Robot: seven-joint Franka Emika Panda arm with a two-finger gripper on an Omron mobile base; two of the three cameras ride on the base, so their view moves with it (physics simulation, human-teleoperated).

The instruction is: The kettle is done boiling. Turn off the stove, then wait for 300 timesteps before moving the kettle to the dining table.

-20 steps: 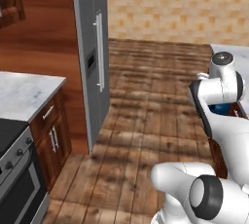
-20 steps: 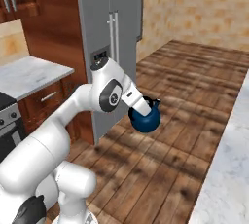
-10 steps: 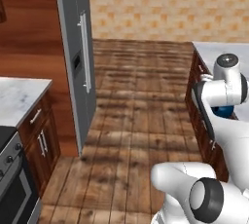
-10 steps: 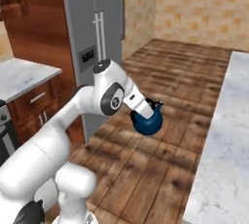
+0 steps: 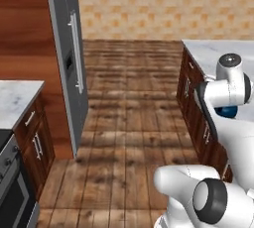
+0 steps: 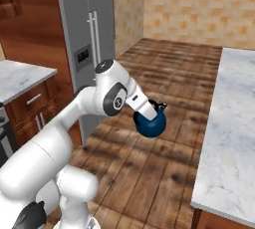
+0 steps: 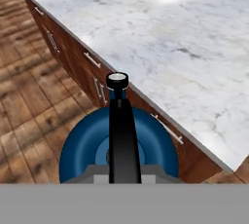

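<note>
Your robot is a glossy white arm [image 6: 74,118] built of thick, rounded tube-like links. Each joint carries a dark grey circular cap [image 6: 113,101] ringed in lighter grey, with a faint pale mark at its centre. Above the wooden floor [image 6: 144,173], the lowest links swell into bulbous white housings. No cables or screws can be made out.

kettle [image 5: 228,111]: mostly hidden behind the arm, right of left base view
stove [image 5: 11,192]: cut off, lower left corner
claw fingertips: on both sides of kettle handle [image 7: 120,135]
</note>
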